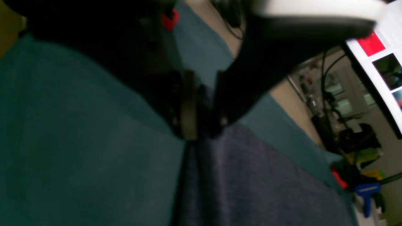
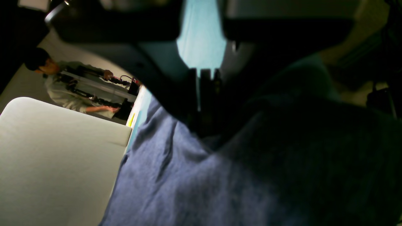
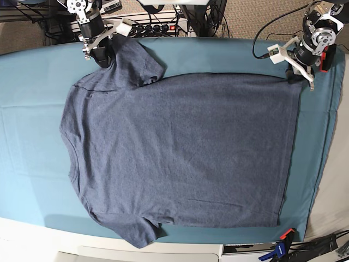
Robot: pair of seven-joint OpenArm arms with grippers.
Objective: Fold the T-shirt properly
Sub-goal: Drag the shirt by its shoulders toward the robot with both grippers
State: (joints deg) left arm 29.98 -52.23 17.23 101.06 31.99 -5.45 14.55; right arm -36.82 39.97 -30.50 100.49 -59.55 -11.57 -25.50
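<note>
**Base view: shirt spread, 2 corners pinched**

Right gripper (image 3: 101, 54): clamped on sleeve at far left, to lift that side. Shirt (image 3: 180, 153): flat, plain side up, on cloth (image 3: 32, 164), ready for folding. Left gripper (image 3: 295, 75): pinching far hem corner, jaws nearly together.

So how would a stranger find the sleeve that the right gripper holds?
A navy T-shirt lies flat on the teal table cloth. At the base view's upper left, the right gripper pinches one sleeve. The other sleeve lies untouched at the bottom edge.
</note>
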